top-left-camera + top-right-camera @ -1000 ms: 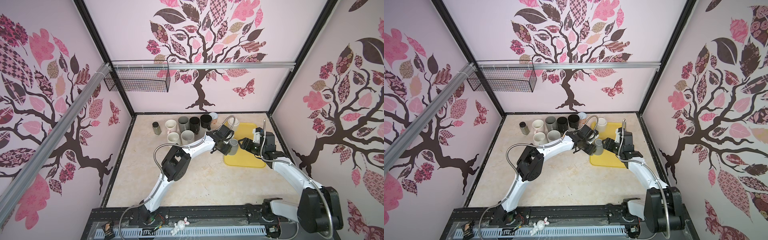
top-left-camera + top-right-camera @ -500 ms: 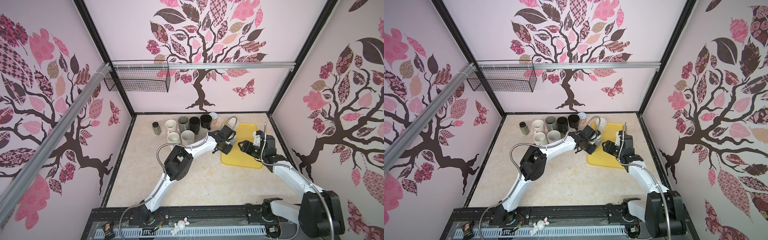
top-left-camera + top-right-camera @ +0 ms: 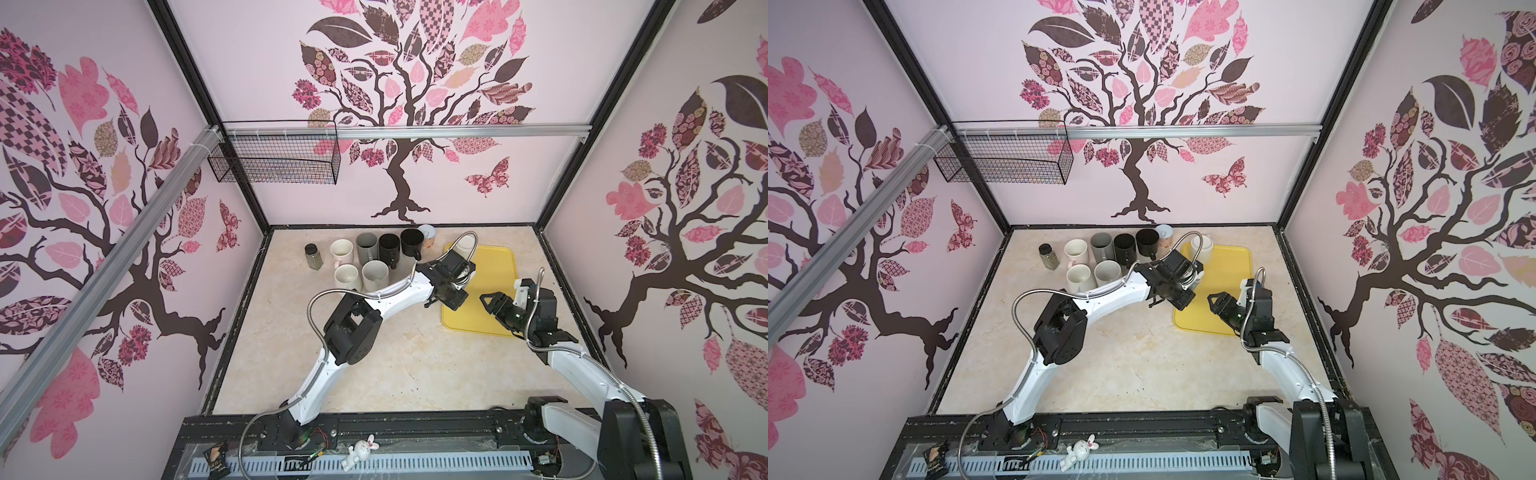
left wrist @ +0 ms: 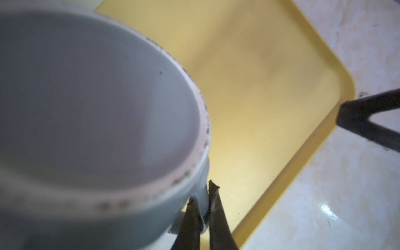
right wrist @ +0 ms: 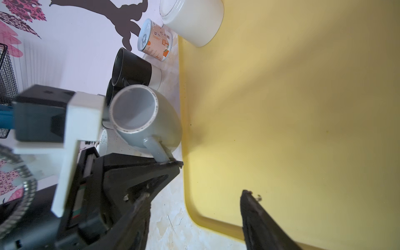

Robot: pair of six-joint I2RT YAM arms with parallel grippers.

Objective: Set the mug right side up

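A grey mug [image 5: 147,116] hangs by its handle [image 4: 203,201] from my left gripper [image 4: 202,193], which is shut on that handle. Its open mouth [image 4: 86,97] faces the left wrist camera and points roughly the same way as the upright mugs behind it, a little tilted. It is at the left edge of the yellow tray [image 3: 494,266]. In both top views the left wrist hides the mug. My right gripper [image 3: 492,303] stands open over the tray's near part, apart from the mug, with nothing between its fingers.
A white mug [image 5: 192,21] stands upside down at the tray's far corner. Several upright mugs [image 3: 374,257], a small jar [image 3: 312,255] and a can [image 5: 154,42] stand at the back of the table. A wire basket [image 3: 274,162] hangs on the wall.
My left gripper has shut on the grey mug's handle and the mug is still by the tray's left edge. The right gripper has drawn back a little, still open.
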